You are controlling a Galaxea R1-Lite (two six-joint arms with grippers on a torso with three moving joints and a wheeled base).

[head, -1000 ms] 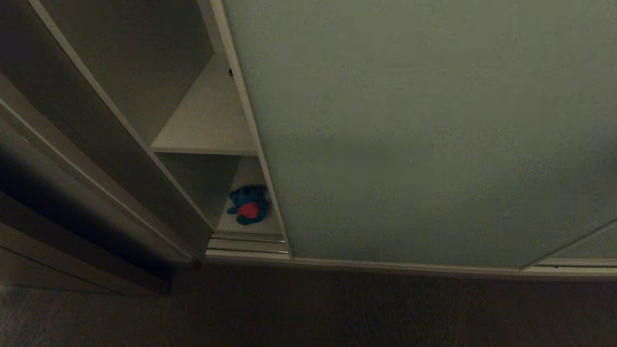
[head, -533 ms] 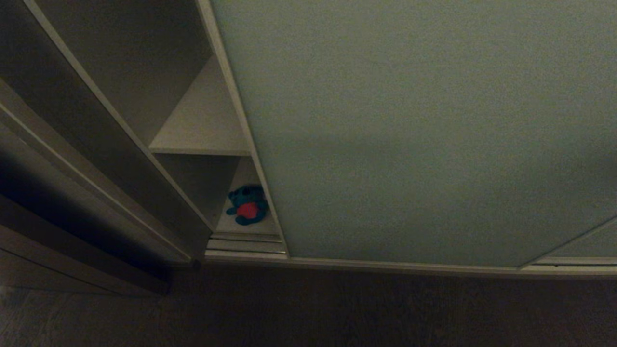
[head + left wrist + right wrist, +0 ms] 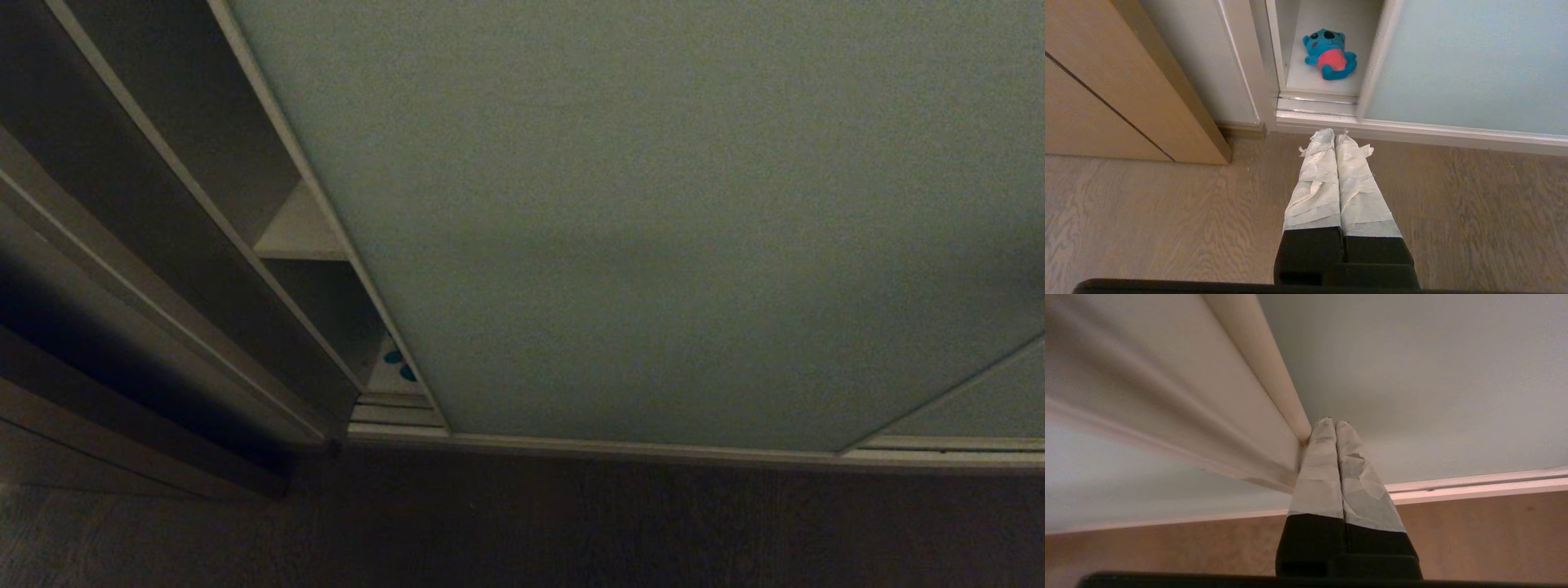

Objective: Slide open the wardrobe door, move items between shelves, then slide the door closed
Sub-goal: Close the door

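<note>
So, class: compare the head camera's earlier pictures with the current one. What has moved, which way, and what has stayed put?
The sliding wardrobe door has slid leftward, narrowing the gap until only a sliver of the teal-blue bear shows in the head view. The right gripper, fingers shut, is pressed against the door's frame. The bear lies where it did on the bottom shelf, the upper shelf is unchanged, and the left gripper hangs shut above the floor.
</note>
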